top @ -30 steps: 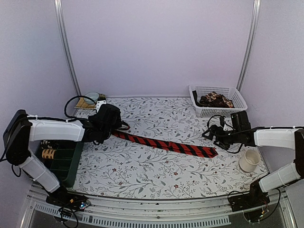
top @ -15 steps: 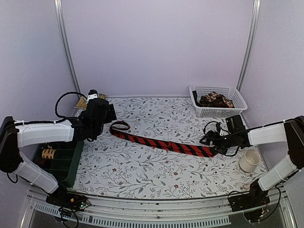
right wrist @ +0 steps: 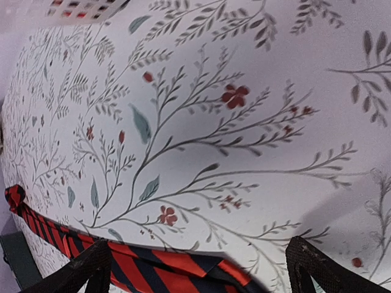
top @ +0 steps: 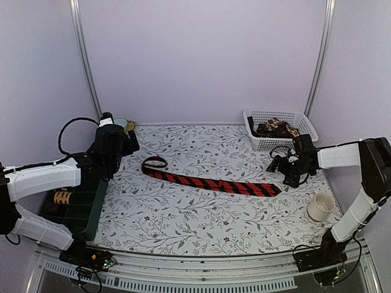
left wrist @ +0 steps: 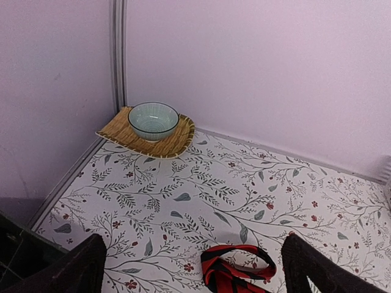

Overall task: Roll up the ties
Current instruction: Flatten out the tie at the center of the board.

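Drawing back from the tie [top: 208,183] with left gripper [left wrist: 192,273], right gripper [right wrist: 198,268] low by the tie's end, both wide open and empty. Pinch curled end just ahead of left gripper; roll tight, even.

Soft, even overhead light, pretty bright with a lavender tint; just faint shadows on the table [top: 183,213], plus one darker patch beside the right claw [right wrist: 204,271]. Top view's a bit grainy, and the right wrist shot bends toward its edges.

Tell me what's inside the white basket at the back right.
The white basket holds a brown-patterned fabric bundle, likely ties, and a dark strip at its left end. Anything under that pile is covered, so a count isn't possible.
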### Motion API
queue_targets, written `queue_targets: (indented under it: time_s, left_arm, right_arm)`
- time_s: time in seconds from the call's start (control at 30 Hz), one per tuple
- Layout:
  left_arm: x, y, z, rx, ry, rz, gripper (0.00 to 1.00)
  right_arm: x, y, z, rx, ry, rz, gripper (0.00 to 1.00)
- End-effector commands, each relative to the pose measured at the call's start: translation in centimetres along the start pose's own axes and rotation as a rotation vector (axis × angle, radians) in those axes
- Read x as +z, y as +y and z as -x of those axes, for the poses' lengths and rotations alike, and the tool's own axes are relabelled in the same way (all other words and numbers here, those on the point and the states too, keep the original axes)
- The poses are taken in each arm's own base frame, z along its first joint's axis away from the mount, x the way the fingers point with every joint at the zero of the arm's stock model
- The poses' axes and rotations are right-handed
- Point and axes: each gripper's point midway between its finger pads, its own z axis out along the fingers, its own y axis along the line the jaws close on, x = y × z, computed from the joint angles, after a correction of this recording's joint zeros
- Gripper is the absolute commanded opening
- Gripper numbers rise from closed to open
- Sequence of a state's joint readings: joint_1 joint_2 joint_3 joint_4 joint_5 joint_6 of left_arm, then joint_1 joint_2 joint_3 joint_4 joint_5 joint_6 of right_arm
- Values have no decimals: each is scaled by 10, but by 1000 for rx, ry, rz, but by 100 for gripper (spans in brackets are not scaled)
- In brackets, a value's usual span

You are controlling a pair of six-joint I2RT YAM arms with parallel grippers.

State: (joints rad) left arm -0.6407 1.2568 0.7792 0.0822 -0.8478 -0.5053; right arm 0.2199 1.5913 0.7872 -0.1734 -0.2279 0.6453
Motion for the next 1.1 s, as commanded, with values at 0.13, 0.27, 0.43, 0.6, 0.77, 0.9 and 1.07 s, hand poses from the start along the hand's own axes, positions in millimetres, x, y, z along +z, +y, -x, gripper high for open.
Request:
queue_targets:
  time_s: [0.13, 0.27, 0.43, 0.6, 0.77, 0.9, 1.07]
  left_arm:
    - [1, 17, -5, -14, 3, -17, 100]
    - [1, 17, -5, -5, 8, -31, 100]
    - [3, 16, 2, -7, 6, -44, 100]
    - [3, 14, 7, -13, 12, -61, 100]
    - [1, 16, 10, -14, 12, -60, 100]
    - [2, 17, 9, -8, 13, -57, 100]
    - [5, 16, 6, -11, 25, -65, 100]
  right_arm:
    - [-10, -48, 41, 223, 23, -63, 100]
    - [-24, 3, 44, 70, -8, 50, 100]
    - [-23, 54, 21, -158, 42, 26, 100]
    - [-11, 89, -20, -330, 148, 42, 99]
    - [7, 89, -59, -391, 263, 22, 98]
    - [18, 78, -72, -390, 314, 6, 98]
    - [33, 63, -87, -416, 394, -25, 98]
